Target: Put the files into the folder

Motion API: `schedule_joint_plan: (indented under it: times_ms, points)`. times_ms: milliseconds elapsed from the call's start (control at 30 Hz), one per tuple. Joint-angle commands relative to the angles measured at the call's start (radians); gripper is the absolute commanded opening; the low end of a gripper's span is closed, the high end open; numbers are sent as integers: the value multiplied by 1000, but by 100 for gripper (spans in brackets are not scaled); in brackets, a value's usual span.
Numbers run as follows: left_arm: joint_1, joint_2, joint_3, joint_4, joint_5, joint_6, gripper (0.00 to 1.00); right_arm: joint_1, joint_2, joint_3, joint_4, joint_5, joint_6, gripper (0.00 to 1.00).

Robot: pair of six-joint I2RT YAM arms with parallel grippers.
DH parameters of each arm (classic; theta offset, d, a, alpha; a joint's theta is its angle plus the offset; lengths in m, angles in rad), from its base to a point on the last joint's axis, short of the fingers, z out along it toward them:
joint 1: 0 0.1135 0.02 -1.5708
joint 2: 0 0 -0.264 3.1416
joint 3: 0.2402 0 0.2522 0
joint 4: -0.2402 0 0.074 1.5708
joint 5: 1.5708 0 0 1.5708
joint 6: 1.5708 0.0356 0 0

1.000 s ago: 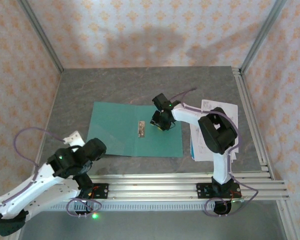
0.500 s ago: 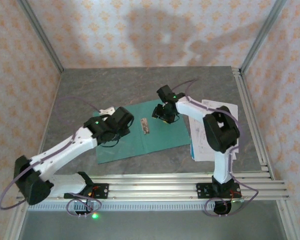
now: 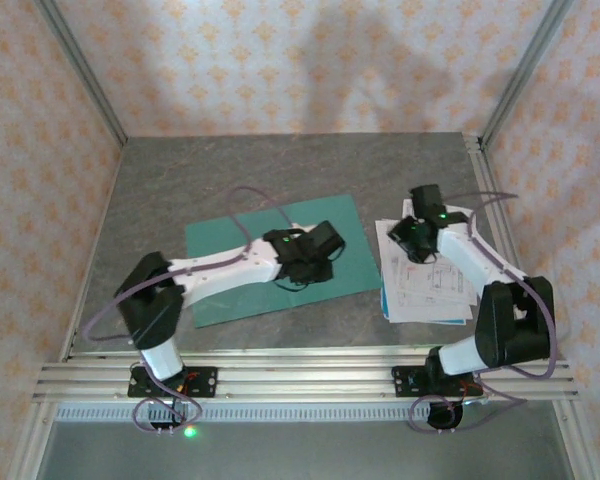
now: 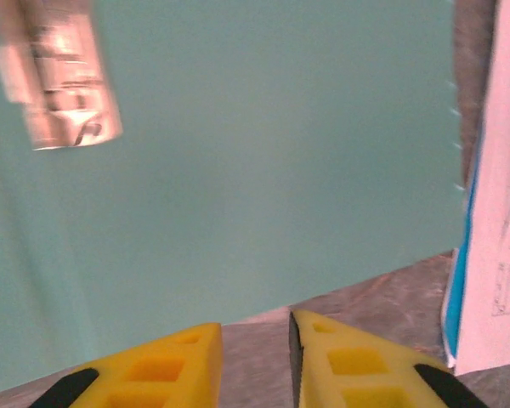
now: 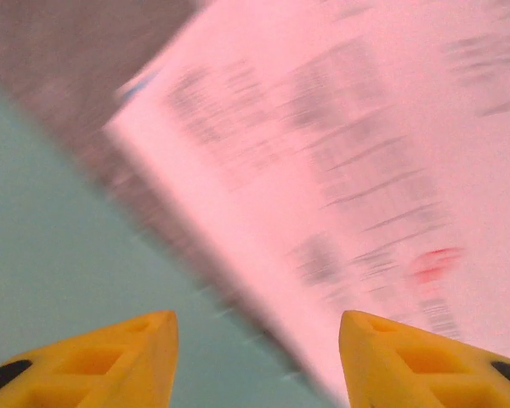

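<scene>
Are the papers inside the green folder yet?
No, the files lie stacked beside the folder, not in it.

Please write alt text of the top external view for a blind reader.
An open teal folder lies on a grey table, the left claw over it; the right claw hovers above white files beside it.

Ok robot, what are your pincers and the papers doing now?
Left pincer narrowly open, empty, over folder edge. Right pincer open, empty, above files. Files stacked beside folder, none in yet. Left arm lies across folder.
</scene>
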Motion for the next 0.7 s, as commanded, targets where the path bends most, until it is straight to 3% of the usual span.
schedule_joint_plan:
  times_ms: [0, 233, 667]
  points:
    - [-33, 126, 141, -17, -2, 42, 24, -97, -21, -47, -65, 24, -30, 52]
    - [-78, 373, 355, -93, -34, 66, 23, -200, 13, -69, -85, 69, -53, 52]
    - [-82, 381, 161, -53, -73, 61, 22, -251, 120, -79, -71, 99, -76, 51]
